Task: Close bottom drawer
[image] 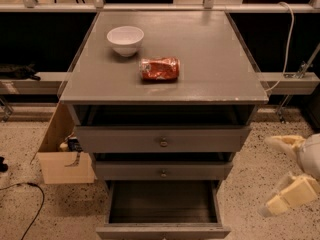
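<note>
The bottom drawer (162, 230) of the grey cabinet is pulled far out toward me; its dark grey inside (164, 201) shows and holds nothing I can see. Its front runs along the bottom edge of the view and its knob is out of view. The middle drawer (163, 171) and the uppermost drawer (163, 139) stand slightly out, each with a small round knob. My gripper (280, 176) is low at the right edge, to the right of the cabinet and apart from it, with pale fingers (285, 197) spread apart and empty.
A white bowl (125, 40) and a red crushed can (159, 68) lie on the cabinet top (210, 59). An open cardboard box (62, 156) stands on the speckled floor at the cabinet's left. A black cable (27, 204) runs on the floor at left. A white cable (289, 39) hangs at right.
</note>
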### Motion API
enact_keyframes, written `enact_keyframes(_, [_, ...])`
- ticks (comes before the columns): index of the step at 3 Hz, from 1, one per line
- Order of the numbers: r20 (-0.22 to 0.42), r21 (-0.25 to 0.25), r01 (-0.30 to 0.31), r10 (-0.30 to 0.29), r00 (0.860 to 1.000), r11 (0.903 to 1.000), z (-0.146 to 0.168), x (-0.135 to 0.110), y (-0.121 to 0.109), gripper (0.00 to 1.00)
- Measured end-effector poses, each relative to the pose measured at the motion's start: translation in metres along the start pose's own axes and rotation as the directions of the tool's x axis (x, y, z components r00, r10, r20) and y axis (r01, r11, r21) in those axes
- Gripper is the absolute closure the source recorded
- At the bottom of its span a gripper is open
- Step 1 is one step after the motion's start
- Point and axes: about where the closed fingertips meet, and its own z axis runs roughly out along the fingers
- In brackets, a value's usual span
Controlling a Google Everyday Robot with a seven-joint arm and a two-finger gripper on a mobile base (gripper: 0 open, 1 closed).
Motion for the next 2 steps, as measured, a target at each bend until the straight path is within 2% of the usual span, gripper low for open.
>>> enact_keyframes(1, [0.045, 0.018, -0.028, 0.027, 0.999, 0.9995, 0.005, -0.003, -0.007, 0.0])
enact_keyframes(2, [0.139, 0.062, -0.114, 0.105, 0.985, 0.9915, 0.019, -0.017, 0.009, 0.0])
